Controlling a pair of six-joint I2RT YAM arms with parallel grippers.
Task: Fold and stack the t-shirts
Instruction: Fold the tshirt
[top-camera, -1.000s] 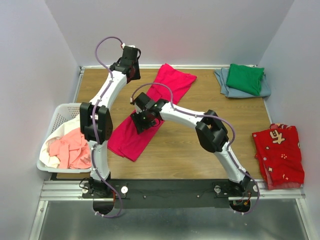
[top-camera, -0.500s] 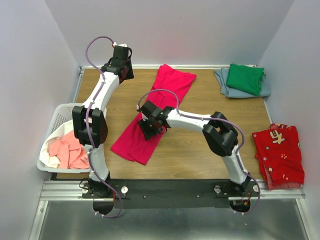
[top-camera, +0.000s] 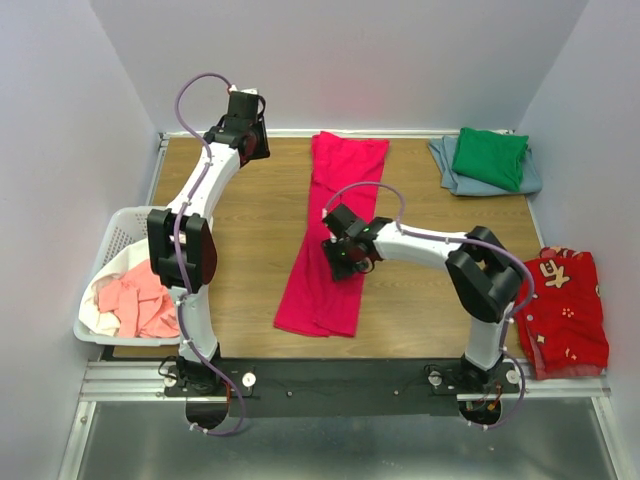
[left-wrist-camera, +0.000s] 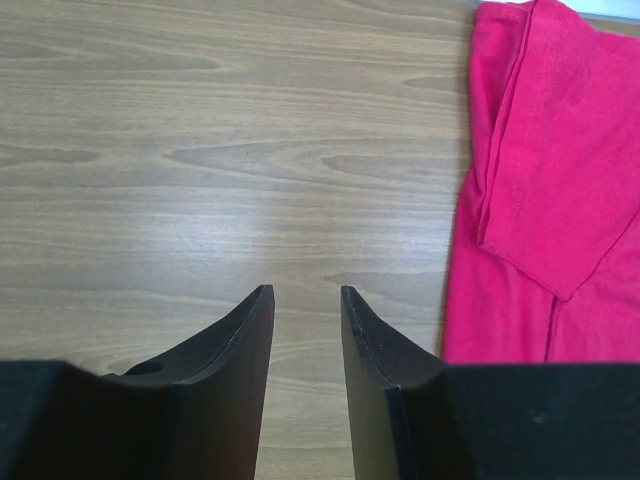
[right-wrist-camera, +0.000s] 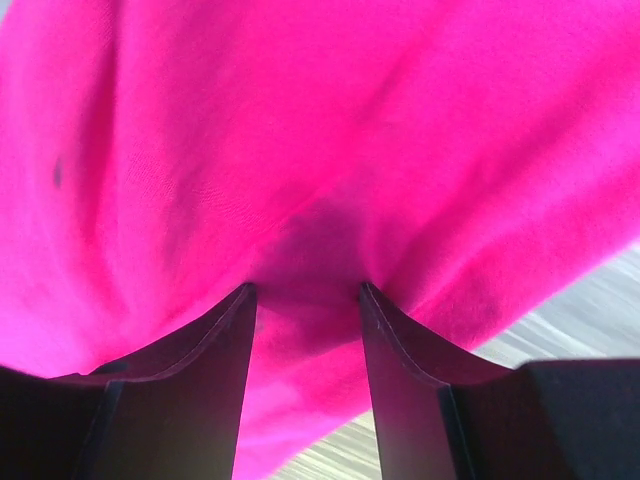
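A crimson-pink t-shirt (top-camera: 335, 235) lies as a long narrow strip down the middle of the wooden table (top-camera: 240, 240). My right gripper (top-camera: 343, 258) sits low on its middle. In the right wrist view the right gripper (right-wrist-camera: 305, 290) has its jaws apart, both fingertips pressed into the pink cloth (right-wrist-camera: 300, 130), which puckers between them. My left gripper (top-camera: 248, 135) hovers at the back left over bare wood. In the left wrist view the left gripper (left-wrist-camera: 305, 290) is open and empty, and the shirt's sleeve (left-wrist-camera: 540, 200) lies off to its right.
A folded green shirt (top-camera: 490, 157) rests on a grey-blue one (top-camera: 449, 172) at the back right corner. A red patterned cloth (top-camera: 558, 310) lies at the right edge. The white lattice basket (top-camera: 120, 225) at the left holds salmon-pink (top-camera: 140, 300) and white (top-camera: 100, 320) cloth.
My right gripper has slid right and nearer, and the shirt has swung with it from a diagonal to a nearly straight strip. The left gripper has barely moved.
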